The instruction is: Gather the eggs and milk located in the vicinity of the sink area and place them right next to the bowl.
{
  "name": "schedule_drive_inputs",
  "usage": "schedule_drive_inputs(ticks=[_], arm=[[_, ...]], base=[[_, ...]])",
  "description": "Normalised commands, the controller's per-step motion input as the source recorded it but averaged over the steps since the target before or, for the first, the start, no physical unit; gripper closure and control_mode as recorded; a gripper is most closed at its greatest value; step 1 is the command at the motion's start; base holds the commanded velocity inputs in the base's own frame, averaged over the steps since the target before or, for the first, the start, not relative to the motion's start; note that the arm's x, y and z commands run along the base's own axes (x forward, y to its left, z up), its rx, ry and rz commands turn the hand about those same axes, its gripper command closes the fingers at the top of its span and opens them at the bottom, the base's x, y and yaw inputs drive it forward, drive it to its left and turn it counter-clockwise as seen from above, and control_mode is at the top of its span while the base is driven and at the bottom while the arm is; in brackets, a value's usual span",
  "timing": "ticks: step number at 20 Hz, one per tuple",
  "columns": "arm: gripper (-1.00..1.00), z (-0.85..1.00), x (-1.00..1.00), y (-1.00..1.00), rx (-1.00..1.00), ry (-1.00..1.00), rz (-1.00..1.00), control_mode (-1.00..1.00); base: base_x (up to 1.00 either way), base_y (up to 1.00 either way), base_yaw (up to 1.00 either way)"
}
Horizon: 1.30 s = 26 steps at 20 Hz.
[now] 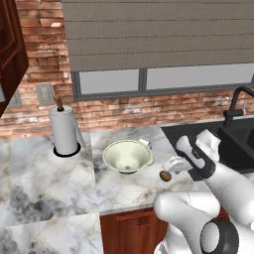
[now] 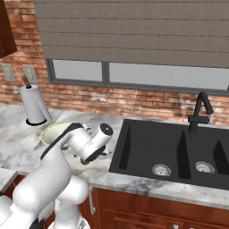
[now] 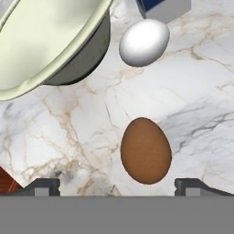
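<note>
The brown egg [image 3: 146, 151] lies on the marble counter, between and just ahead of my gripper [image 3: 116, 185], which is open with its fingertips spread wide and touching nothing. Beyond it rests the white egg [image 3: 144, 42], beside the pale cream-green bowl [image 3: 41, 45]. A corner of the milk carton [image 3: 164, 8] shows behind the white egg. From the left base view, my gripper [image 1: 168, 169] hovers over the brown egg [image 1: 165, 176], right of the bowl [image 1: 127, 155], with the milk carton [image 1: 145, 142] behind the bowl's rim.
The black sink [image 2: 170, 152] with its dark faucet [image 2: 200, 112] lies to the right of the arm. A white paper-towel roll [image 1: 64, 130] stands at the back left by the brick wall. The counter's front edge [image 1: 124, 208] runs close below the egg.
</note>
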Motion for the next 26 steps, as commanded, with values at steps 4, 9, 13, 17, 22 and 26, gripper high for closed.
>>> schedule_drive_inputs(ticks=[4,9,13,17,22,26], arm=[[-1.00,-0.26,0.11,0.02,0.00,0.00,0.00,-1.00],[-1.00,-0.32,0.09,0.03,0.00,0.00,0.00,-1.00],[-1.00,-0.28,0.11,0.05,0.00,0.00,0.00,-1.00],[-1.00,-0.26,0.11,0.08,0.00,0.00,0.00,-1.00],[-1.00,-0.26,0.05,0.12,0.00,0.00,0.00,-1.00],[1.00,-0.32,0.00,0.12,0.00,0.00,0.00,-1.00]], base=[[0.00,0.00,0.00],[0.00,0.00,0.00],[0.00,0.00,0.00],[0.00,0.00,0.00],[0.00,0.00,0.00],[0.00,0.00,0.00]])
